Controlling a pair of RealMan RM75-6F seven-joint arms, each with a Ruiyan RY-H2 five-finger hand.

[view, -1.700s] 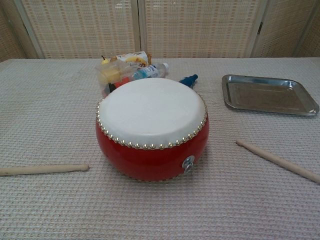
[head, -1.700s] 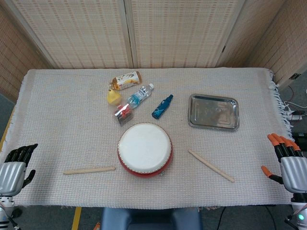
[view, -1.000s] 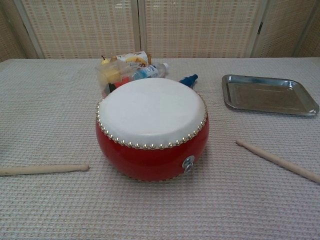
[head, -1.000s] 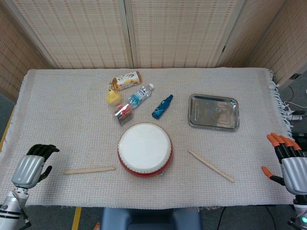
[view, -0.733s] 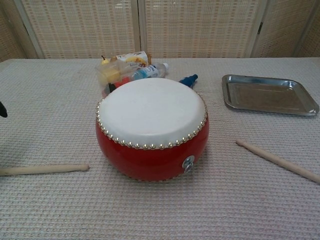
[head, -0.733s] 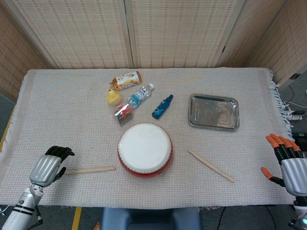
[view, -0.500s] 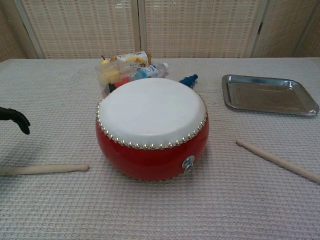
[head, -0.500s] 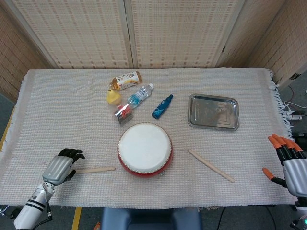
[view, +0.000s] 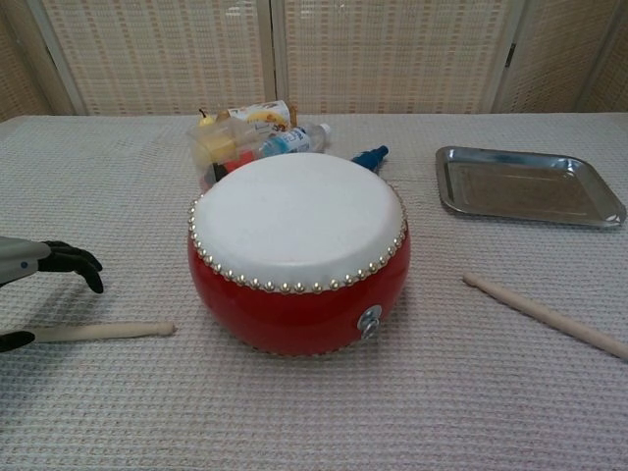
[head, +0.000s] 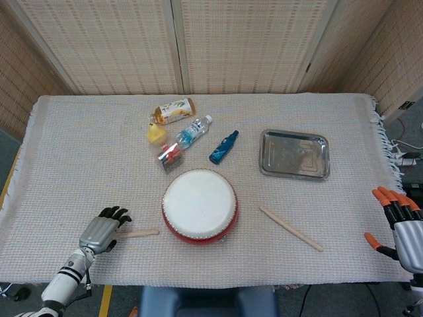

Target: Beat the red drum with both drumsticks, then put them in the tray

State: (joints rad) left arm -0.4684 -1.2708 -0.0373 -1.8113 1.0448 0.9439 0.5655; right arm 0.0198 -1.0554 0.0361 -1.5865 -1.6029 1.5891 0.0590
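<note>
The left hand's black fingers (view: 74, 263) arch, spread and holding nothing, over the butt end of the left drumstick (head: 135, 232), which lies flat on the cloth and points toward the red drum (head: 199, 205); the left hand (head: 102, 230) grips nothing. The right hand (head: 403, 224), orange-tipped fingers splayed and unloaded, hangs just off the table's right edge, well apart from the right drumstick (head: 291, 228), which lies aslant between drum and that edge. The tray (head: 294, 154) sits bare behind it, near the fringed cloth (head: 79, 152) border. Behind the drum cluster a labelled bottle (head: 174, 110) (print too small to read), a clear bottle (head: 193, 132) and a blue bottle (head: 223, 146). Open cloth surrounds both sticks.
</note>
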